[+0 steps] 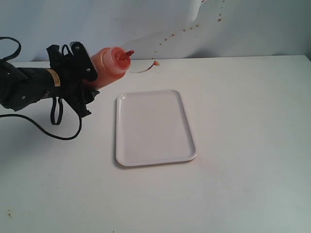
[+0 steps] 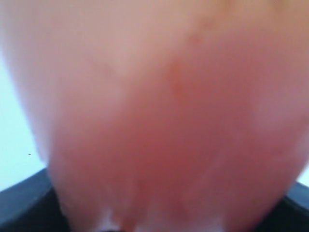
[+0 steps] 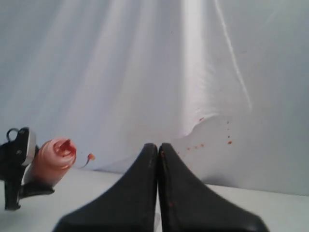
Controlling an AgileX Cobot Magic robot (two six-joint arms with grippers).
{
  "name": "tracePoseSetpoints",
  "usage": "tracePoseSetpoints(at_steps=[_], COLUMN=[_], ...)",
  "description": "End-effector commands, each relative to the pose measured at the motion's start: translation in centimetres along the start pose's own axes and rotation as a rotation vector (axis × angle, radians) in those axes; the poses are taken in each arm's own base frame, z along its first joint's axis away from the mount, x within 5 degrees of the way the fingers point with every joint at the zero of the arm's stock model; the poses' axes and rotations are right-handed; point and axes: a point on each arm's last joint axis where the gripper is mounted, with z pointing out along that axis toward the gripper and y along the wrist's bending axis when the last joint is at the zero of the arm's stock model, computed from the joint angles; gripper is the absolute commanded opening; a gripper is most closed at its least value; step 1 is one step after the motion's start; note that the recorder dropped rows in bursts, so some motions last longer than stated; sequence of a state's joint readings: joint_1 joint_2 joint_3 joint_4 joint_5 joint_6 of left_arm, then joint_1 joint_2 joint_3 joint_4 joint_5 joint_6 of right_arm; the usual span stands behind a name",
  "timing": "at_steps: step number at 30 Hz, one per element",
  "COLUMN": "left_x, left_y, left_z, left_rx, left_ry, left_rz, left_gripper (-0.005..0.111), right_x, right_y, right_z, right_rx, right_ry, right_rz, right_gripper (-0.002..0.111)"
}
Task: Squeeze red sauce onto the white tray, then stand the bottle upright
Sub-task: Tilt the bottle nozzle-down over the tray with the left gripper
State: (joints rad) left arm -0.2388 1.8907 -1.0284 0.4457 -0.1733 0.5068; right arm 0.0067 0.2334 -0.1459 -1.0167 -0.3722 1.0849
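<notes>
The white table [image 1: 243, 145] carries the white tray [image 1: 153, 127], lying flat near its middle. Just left of the tray's far corner, the bottle [image 1: 109, 65] is held off the table, tipped on its side with the nozzle pointing right, clamped in the left gripper [image 1: 86, 77]. The right gripper [image 3: 158, 159] has its jaws pressed together, holding nothing. The tip cap [image 1: 155, 63] trails on its thin tether.

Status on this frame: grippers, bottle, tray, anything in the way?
Left gripper clamped on the bottle, held tilted beside the white tray's far corner. Right gripper shut, empty. Tray bare, nothing squeezed yet. Nothing blocking the tray.
</notes>
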Motion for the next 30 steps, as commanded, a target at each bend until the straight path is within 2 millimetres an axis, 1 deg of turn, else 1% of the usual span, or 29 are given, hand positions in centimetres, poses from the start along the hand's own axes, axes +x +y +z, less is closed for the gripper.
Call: tracePoseSetpoints(at_steps=[1, 6, 8, 11, 15, 19, 21, 27, 30], left_x=[-1.4, -1.1, -1.0, -1.0, -0.9, -0.9, -1.0, -1.0, -1.1], left_y=[0.7, 0.5, 0.5, 0.4, 0.4, 0.4, 0.4, 0.4, 0.5], left_z=[-0.4, -0.4, -0.4, -0.4, -0.4, -0.4, -0.4, -0.4, -0.4], left_rx=[-0.012, 0.009, 0.009, 0.020, 0.021, 0.021, 0.019, 0.016, 0.013], left_ry=[-0.007, 0.029, 0.031, 0.041, 0.042, 0.043, 0.039, 0.033, 0.028], left_rz=[0.034, 0.034, 0.034, 0.079, 0.080, 0.080, 0.080, 0.080, 0.080], left_gripper=[0.000, 0.000, 0.000, 0.000, 0.000, 0.000, 0.000, 0.000, 0.000], right_x=[-0.6, -0.1, -0.3, -0.8, -2.1, -4.2, -4.6, -4.3, -4.1], right_y=[0.4, -0.3, -0.5, -0.8, -1.3, -1.7, -2.0, -3.0, -3.6], right_z=[2.0, 3.9, 4.6, 5.7, 7.4, 9.4, 10.3, 13.3, 15.1], right_rx=[-0.099, -0.099, -0.098, -0.096, -0.094, -0.096, -0.095, -0.099, -0.103], right_ry=[0.124, 0.243, 0.262, 0.279, 0.275, 0.247, 0.248, 0.308, 0.333], right_rz=[-0.051, -0.026, -0.019, -0.004, 0.014, 0.003, 0.003, 0.000, 0.009], right_gripper=[0.000, 0.000, 0.000, 0.000, 0.000, 0.000, 0.000, 0.000, 0.000])
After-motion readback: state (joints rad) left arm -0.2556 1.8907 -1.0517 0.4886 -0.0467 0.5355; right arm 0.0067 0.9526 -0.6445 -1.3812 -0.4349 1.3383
